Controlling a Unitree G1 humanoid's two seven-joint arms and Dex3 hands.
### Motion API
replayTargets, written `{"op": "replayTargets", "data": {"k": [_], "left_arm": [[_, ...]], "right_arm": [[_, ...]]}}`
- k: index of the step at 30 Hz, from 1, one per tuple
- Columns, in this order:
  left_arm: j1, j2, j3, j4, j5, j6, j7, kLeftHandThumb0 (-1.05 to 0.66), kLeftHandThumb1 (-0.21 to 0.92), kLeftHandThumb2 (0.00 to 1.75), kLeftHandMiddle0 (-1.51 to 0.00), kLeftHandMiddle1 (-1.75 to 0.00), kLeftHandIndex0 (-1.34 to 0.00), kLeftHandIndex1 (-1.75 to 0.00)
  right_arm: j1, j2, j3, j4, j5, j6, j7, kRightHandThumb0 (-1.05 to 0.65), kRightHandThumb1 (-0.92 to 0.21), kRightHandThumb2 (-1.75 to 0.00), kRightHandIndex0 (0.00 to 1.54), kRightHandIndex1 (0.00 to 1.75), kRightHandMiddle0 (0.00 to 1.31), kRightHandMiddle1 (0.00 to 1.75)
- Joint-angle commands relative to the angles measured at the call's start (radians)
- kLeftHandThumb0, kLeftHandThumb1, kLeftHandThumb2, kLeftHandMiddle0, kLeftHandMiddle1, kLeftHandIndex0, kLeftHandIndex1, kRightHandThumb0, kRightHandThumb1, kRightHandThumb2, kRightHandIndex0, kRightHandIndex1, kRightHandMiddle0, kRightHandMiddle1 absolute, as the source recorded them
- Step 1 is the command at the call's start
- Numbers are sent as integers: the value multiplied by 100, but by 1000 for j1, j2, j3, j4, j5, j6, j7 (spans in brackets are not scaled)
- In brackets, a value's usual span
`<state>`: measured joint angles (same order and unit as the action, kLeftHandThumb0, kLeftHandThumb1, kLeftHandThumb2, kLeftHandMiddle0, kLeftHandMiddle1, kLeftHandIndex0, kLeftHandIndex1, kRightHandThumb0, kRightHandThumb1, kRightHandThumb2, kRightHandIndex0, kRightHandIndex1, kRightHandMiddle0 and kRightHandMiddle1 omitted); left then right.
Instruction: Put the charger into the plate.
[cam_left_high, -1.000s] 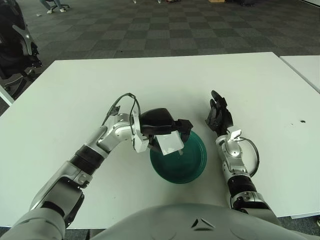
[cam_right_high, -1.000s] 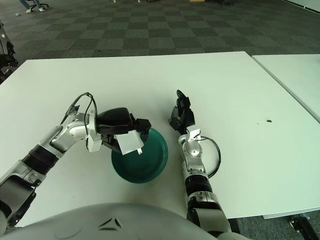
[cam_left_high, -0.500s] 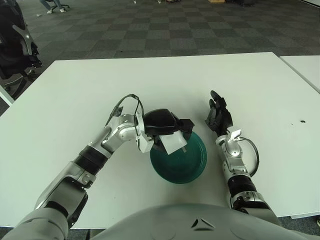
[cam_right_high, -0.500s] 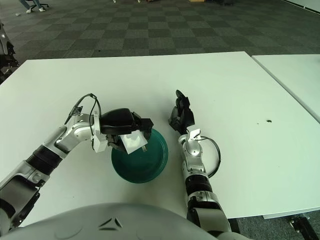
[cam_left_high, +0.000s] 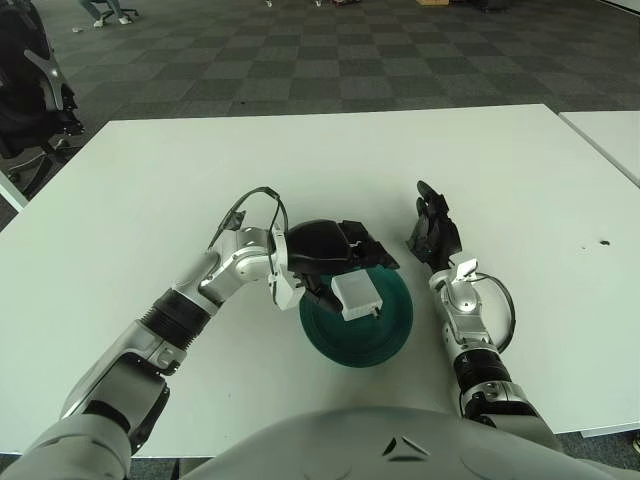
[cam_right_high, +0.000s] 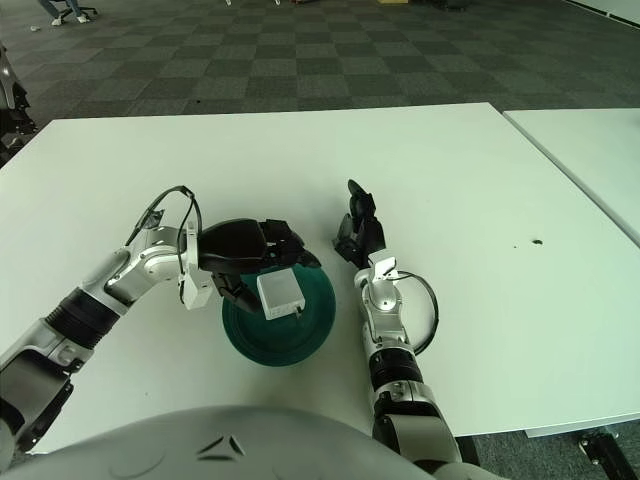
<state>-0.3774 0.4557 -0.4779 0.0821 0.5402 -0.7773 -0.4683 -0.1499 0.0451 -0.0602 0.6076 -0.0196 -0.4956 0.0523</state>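
Observation:
The white charger (cam_left_high: 357, 296) lies in the dark green plate (cam_left_high: 385, 335) just behind its middle, with its prongs pointing toward me. My left hand (cam_left_high: 345, 255) hovers just above the plate's rear left rim. Its fingers are spread over the charger and no longer grip it. My right hand (cam_left_high: 435, 230) hovers above the table just right of the plate, with its fingers upright and relaxed, holding nothing.
The white table (cam_left_high: 150, 180) stretches around the plate. A second white table (cam_left_high: 610, 135) stands at the right. A small dark speck (cam_left_high: 603, 242) lies far right. A black chair (cam_left_high: 35, 90) stands off the far left edge.
My left hand has opened its fingers and let the charger go. The charger has dropped from a tilted hold above the rim to lie flat in the plate. The right hand barely moved.

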Motion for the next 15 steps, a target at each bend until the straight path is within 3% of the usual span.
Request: {"op": "replayTargets", "data": {"k": [1,6,11,13,15], "left_arm": [[9,-10,25,7,-1,-29,61,-105,92,82,0,0,0,-1],[15,-14,29,13,17,-59,108,-105,92,79,0,0,0,0],[6,-14,27,32,36,-94,142,-105,92,78,0,0,0,0],[2,-10,30,32,30,-104,144,-105,92,78,0,0,0,0],[2,-10,32,34,19,-104,142,-105,92,78,0,0,0,0]], "right_arm": [[88,49,-15,123,89,64,73,-68,-92,-113,10,0,0,31],[54,80,-79,132,206,164,133,-68,-92,-115,9,0,0,26],[91,189,-101,28,302,201,97,-68,-92,-118,7,0,0,22],[86,193,-114,39,337,202,108,-68,-92,-118,7,0,0,21],[58,145,-137,102,360,198,146,-69,-92,-118,7,0,0,19]]}}
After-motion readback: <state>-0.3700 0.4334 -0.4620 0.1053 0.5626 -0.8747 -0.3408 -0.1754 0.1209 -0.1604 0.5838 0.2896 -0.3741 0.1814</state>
